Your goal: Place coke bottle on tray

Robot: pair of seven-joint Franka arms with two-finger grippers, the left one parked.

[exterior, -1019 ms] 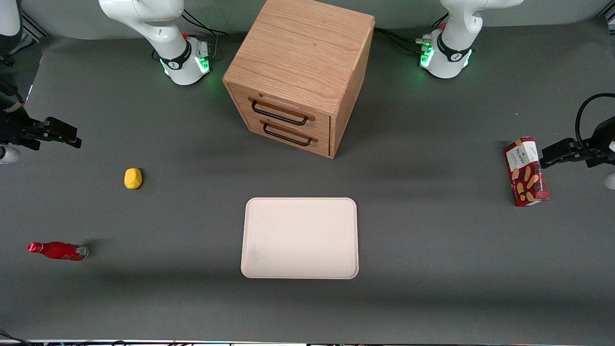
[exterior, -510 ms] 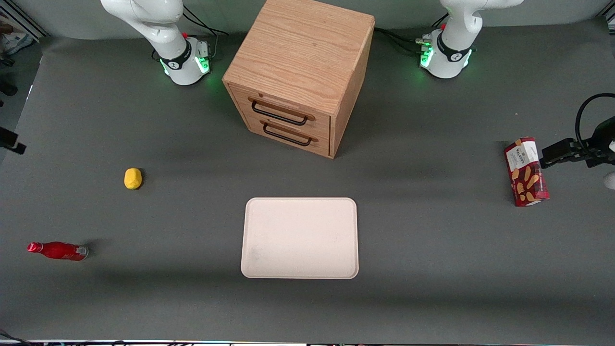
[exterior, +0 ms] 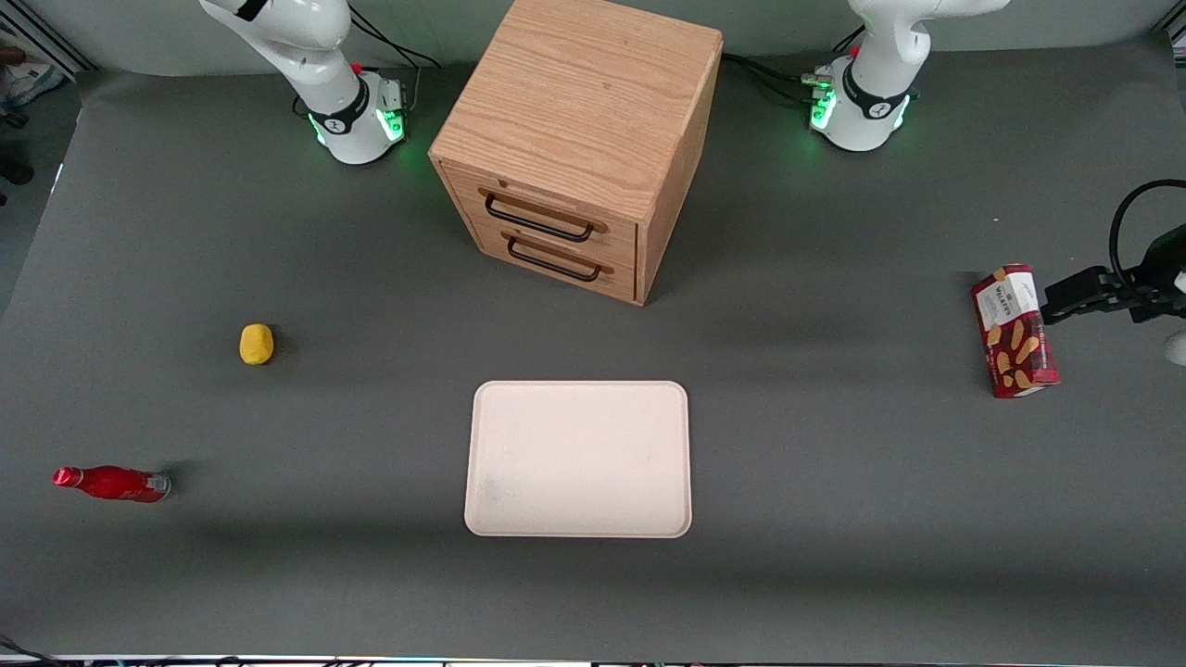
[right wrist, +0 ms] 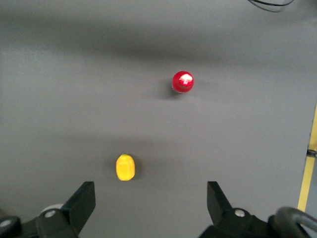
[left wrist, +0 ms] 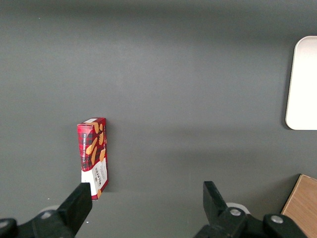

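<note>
The coke bottle, small, slim and bright red, lies on its side on the grey table at the working arm's end, nearer the front camera than the yellow lump. In the right wrist view the bottle shows end-on as a red disc. The pale cream tray lies flat in front of the drawer cabinet, with nothing on it. My right gripper is out of the front view. The wrist view shows it high above the table, open wide, with nothing between its fingers. The bottle lies well apart from them.
A small yellow lump sits between the bottle and the cabinet's side of the table. A wooden two-drawer cabinet stands mid-table. A red biscuit box lies at the parked arm's end. A yellow strip marks the table's edge.
My right gripper has slid out of the front view at the working arm's end of the table. The bottle, tray and yellow lump have not moved.
</note>
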